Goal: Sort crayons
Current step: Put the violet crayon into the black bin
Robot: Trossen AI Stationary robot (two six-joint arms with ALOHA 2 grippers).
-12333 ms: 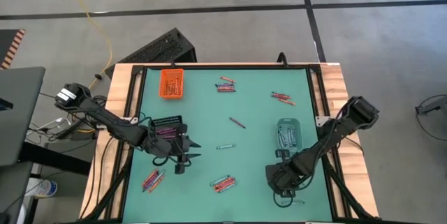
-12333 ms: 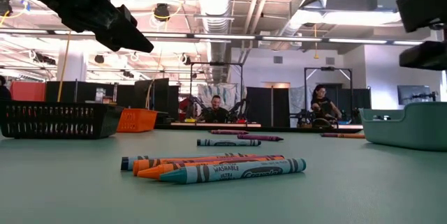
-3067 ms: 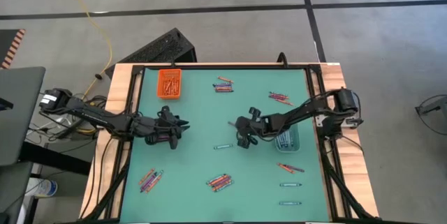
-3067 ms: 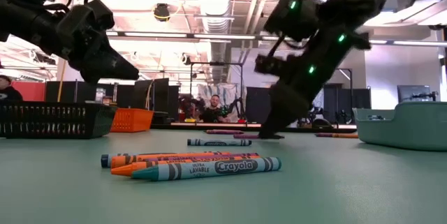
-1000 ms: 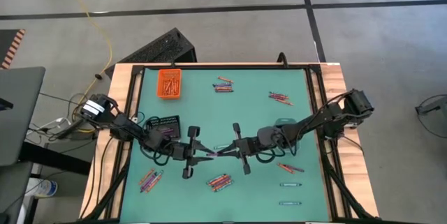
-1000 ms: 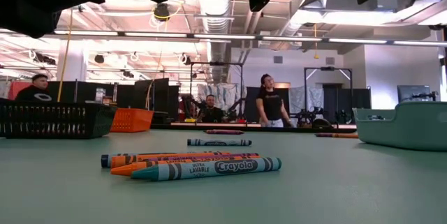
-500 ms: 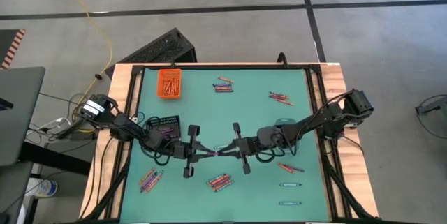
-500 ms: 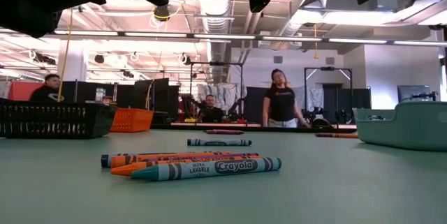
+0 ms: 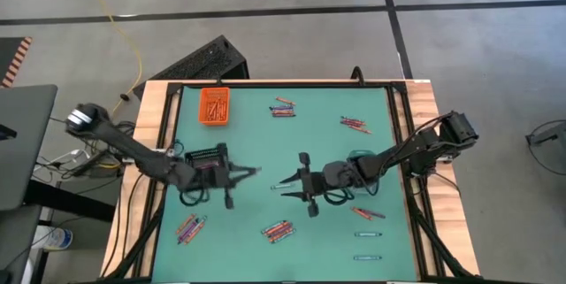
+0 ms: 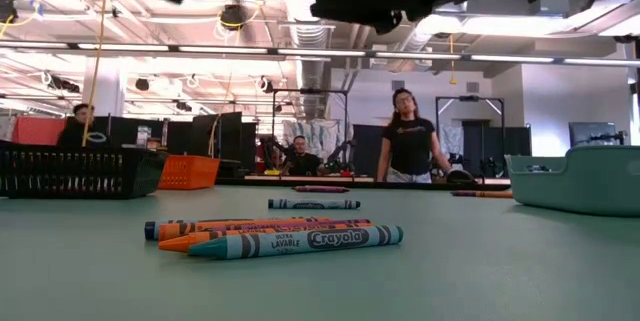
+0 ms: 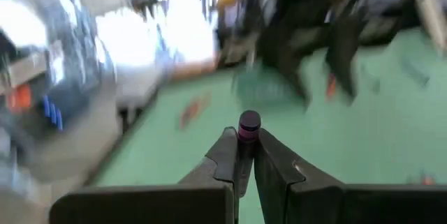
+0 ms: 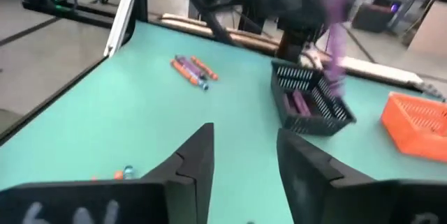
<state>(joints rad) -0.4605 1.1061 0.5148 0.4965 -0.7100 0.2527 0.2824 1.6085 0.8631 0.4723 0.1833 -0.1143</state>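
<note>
My left gripper [image 9: 255, 172] hangs over the mat just right of the black tray [image 9: 210, 157]. It is shut on a purple crayon [image 11: 249, 123], which the right wrist view shows blurred [image 12: 336, 32]. A short gap to the right, my right gripper [image 9: 285, 184] faces it, open with nothing between its fingers [image 12: 244, 158]. Loose crayons lie flat on the mat in small groups: near the front [image 9: 279, 229], at the front left [image 9: 190, 228], at the far edge [image 9: 283, 107] and at the far right [image 9: 355, 123]. The orange tray [image 9: 215, 105] holds orange crayons. My left gripper pinches the purple crayon between its two fingertips [image 11: 230, 155]. One round end [image 11: 249, 121] sticks up above them. The fingers come level from the table's left and the crayon stands across them, about upright. It is lifted clear of the mat.
A pale teal tray [image 9: 364, 162] sits under my right arm, with more crayons [image 9: 367, 213] in front of it. In the low view a bundle of crayons [image 10: 275, 239] lies close by, and people [image 10: 410, 136] are in the room beyond the table.
The two grippers met fingertip to fingertip over the mat with the purple crayon between them. My left gripper shut on it and my right gripper opened. My left gripper then rose and drew back toward the black tray, tipping up to level, with the crayon.
</note>
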